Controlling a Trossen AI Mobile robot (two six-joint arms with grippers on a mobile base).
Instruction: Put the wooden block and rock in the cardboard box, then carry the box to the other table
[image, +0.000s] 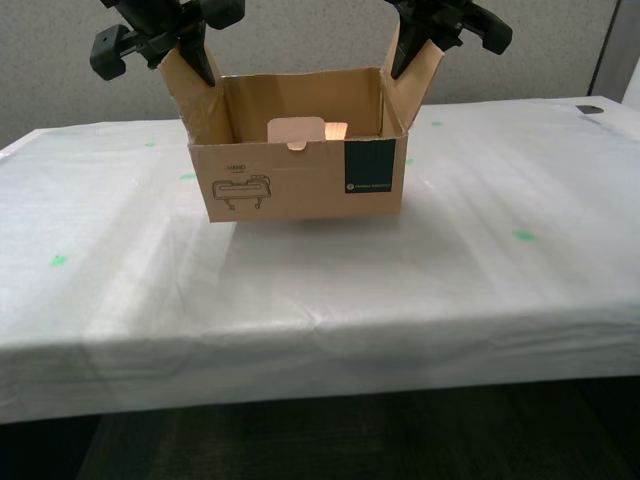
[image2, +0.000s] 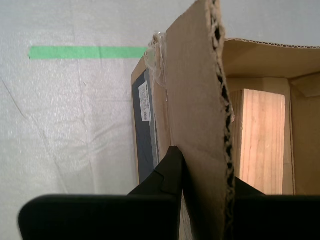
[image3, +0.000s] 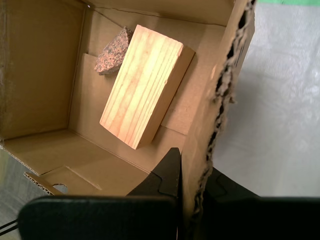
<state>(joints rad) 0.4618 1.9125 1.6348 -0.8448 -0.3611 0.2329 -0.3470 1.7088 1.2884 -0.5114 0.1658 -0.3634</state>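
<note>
While both arms gripped it from above, we logged the items as follows.

Item: brown corrugated cardboard box (image: 300, 180), on or just above the surface (image: 300, 330); we could not tell whether it touched. That surface was wrinkled white sheeting with green tape marks (image2: 87, 52), which we judged to be the destination.

Contents: pale rectangular wooden block (image3: 145, 85), lying aslant on the box floor. A pinkish speckled rock (image3: 112, 52) touched one end of it, in a corner. Both were loaded.

Holds: our first tool (image3: 195, 170) was clenched on the raised side flap (image: 195, 95) at the exterior view's left. Our second tool (image2: 205, 175) was clenched on the opposite flap (image: 415, 75), nearest the dark teal label (image: 370, 165). Pinching both flaps probably kept the load level between the arms.

Remaining, in our judgement: confirm the box was seated, then release.
</note>
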